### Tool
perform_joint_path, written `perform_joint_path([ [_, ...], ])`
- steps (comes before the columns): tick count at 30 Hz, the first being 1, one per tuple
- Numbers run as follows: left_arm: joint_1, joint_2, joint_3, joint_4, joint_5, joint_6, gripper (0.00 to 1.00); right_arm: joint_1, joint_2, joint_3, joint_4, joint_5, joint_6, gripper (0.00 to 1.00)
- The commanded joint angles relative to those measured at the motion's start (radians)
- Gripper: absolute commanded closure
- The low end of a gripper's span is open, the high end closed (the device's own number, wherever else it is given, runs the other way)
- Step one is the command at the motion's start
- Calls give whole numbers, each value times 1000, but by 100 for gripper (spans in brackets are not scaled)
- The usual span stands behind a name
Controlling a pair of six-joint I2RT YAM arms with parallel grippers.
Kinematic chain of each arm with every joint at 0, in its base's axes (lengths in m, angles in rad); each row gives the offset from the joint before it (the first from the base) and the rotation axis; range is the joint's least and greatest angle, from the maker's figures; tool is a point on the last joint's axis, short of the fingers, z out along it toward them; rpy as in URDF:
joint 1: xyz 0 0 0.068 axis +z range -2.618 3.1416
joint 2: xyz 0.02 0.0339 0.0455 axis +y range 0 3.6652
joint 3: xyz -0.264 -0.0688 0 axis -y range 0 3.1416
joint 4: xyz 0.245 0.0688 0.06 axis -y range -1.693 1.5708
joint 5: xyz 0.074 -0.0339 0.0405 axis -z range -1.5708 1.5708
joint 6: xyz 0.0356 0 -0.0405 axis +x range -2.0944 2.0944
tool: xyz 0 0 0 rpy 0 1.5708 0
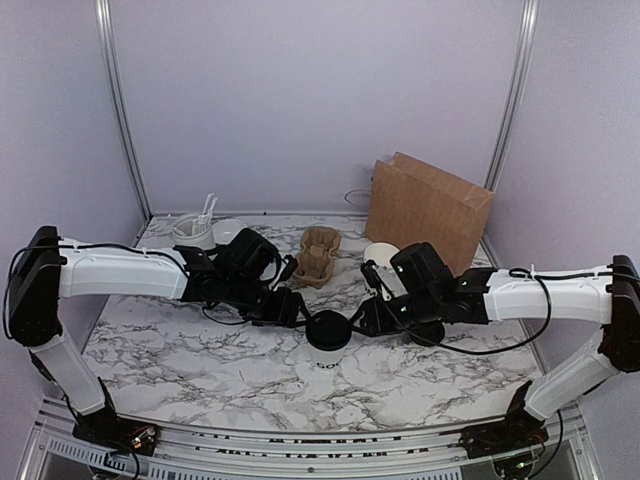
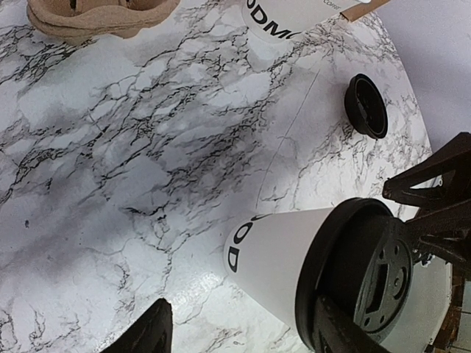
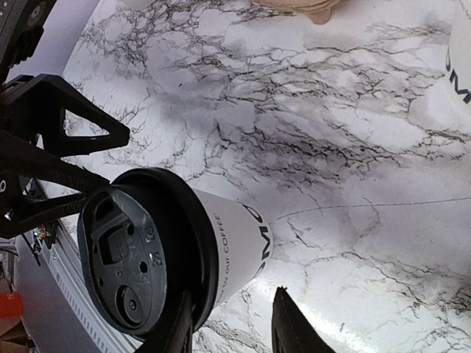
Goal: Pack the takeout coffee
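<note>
Your left gripper (image 2: 239, 320) has its fingers wide apart, and the takeout coffee (image 2: 280, 257) sits outside them, close to one finger. The right gripper (image 2: 394, 215) is at its lid. Farther ahead you see a loose black lid (image 2: 366, 105) and a lidless cup (image 2: 283, 15).

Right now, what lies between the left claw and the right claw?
The takeout coffee, between left claw and right claw; top external view shows it.

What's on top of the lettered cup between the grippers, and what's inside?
A round black lid sits on the takeout coffee. Contents can't be seen; the lid covers the mouth.
</note>
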Motion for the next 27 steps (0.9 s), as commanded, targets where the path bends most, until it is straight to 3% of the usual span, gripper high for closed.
perform_joint_path([
  [1, 2, 28, -44, 2, 7, 4, 34, -2, 33, -18, -3, -11, -14, 66],
  [27, 3, 41, -76, 26, 19, -6, 34, -2, 68, -109, 25, -22, 31, 67],
])
